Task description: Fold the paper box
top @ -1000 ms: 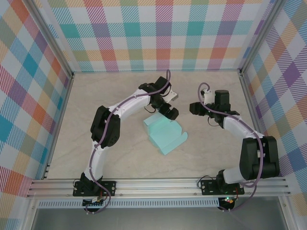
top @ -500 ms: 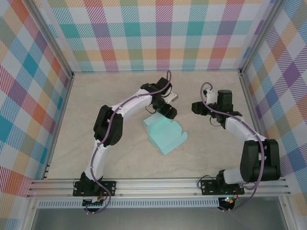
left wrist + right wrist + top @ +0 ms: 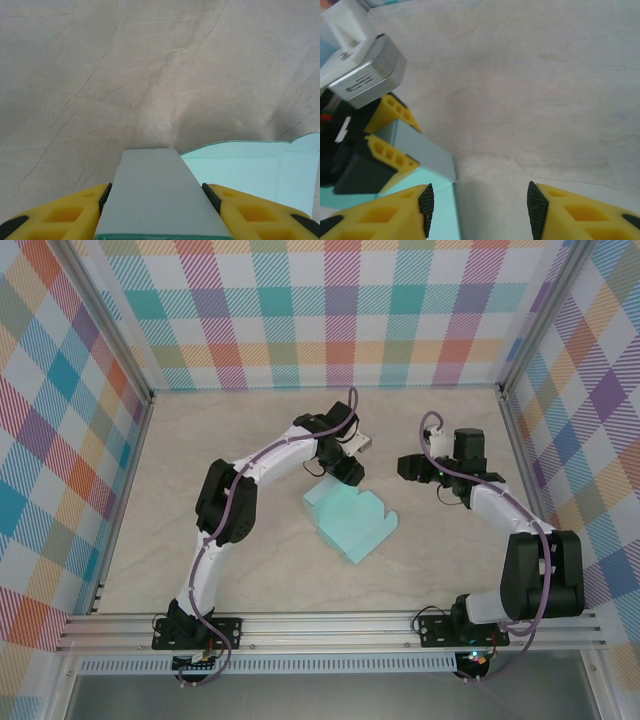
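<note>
Two arms reach over a pale beige, marble-veined table (image 3: 200,450) enclosed by walls (image 3: 330,310) of bright pastel check. The paper box (image 3: 350,525), thin mint-turquoise card, plain and partly folded into a shallow angular shape, lies near the middle of the table, its corners turned diagonally to the table edges. The left gripper (image 3: 346,474) is at the far left corner of the card, and the left wrist view shows its yellow fingers (image 3: 62,215) closed from both sides on an upright flap (image 3: 157,195) of the box. The flap looks grey in shadow there and touches both fingers, while the mint floor of the box spreads to the right beyond it. The right gripper (image 3: 481,202) is off the far right side of the box, near it but apart, pointing towards the left gripper. Its two yellow fingers with black pads (image 3: 426,200) stand well spread, with nothing held and bare table between them. From the right wrist view the left gripper's clamped flap shows side-on, a mint edge of the box runs just beside the right gripper's left finger, and a silver metal block (image 3: 367,75) sits above the left gripper's fingers.
</note>
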You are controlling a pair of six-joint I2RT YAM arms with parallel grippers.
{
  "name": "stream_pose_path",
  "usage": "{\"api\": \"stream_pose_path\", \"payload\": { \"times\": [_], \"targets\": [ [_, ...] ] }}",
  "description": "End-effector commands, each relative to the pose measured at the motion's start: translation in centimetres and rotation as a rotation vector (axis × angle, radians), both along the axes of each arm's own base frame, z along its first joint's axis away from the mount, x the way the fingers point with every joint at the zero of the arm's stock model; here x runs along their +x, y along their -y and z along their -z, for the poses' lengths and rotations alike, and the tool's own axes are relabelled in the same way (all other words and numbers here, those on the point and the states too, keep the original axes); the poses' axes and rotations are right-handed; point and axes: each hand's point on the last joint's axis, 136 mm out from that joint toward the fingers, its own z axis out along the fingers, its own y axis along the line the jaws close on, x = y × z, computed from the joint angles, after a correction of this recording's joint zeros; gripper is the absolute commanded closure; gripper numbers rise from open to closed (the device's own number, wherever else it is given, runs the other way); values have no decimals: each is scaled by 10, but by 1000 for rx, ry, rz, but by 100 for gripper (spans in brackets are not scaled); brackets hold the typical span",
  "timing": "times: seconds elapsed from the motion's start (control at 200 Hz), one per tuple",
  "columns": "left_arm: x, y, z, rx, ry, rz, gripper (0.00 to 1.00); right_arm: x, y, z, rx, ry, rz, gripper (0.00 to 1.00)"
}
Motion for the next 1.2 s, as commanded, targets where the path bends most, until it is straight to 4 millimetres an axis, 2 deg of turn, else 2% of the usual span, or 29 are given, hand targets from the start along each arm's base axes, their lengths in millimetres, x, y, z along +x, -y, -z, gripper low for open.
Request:
{"api": "stream_pose_path", "payload": {
  "times": [0.0,0.09,0.18,0.22,0.325,0.39,0.475,0.55,0.565,0.57,0.58,0.595,0.725,0.86,1.04,1.195],
  "targets": [
    [-7,6,-34,-64,25,68,53,-14,-26,-28,113,-29,-193,47],
    [-12,3,-55,-103,44,115,57,-3,-26,-45,85,1,-220,47],
    [-16,1,-79,-177,42,149,57,14,-22,-43,35,59,-243,46],
    [-19,0,-91,-220,39,173,58,15,-24,-39,16,71,-292,46],
    [-28,-10,-118,-282,58,232,58,-7,-37,-38,38,56,-492,46],
    [-40,-14,-134,-338,69,300,58,-26,-42,-40,66,54,-602,45],
    [-53,-20,-149,-396,107,369,58,-45,-52,-61,171,114,-717,46],
    [-62,-25,-156,-415,144,425,58,-54,-59,-82,283,178,-765,44],
    [-63,-27,-158,-417,151,433,58,-55,-61,-86,301,191,-774,15],
    [-64,-27,-158,-417,153,436,58,-56,-61,-87,307,195,-776,9],
    [-65,-28,-159,-420,155,443,58,-57,-62,-88,317,201,-783,2],
    [-66,-29,-160,-421,158,454,58,-58,-64,-90,326,209,-792,0],
    [-75,-32,-171,-450,191,511,58,-71,-88,-92,275,259,-879,3],
    [-85,-29,-179,-519,229,580,58,-64,-109,-71,124,219,-896,11],
    [-85,-26,-176,-542,225,606,58,-60,-118,-70,64,264,-916,9],
    [-92,-25,-181,-576,224,636,58,-63,-123,-73,53,291,-946,15]
  ]
}}
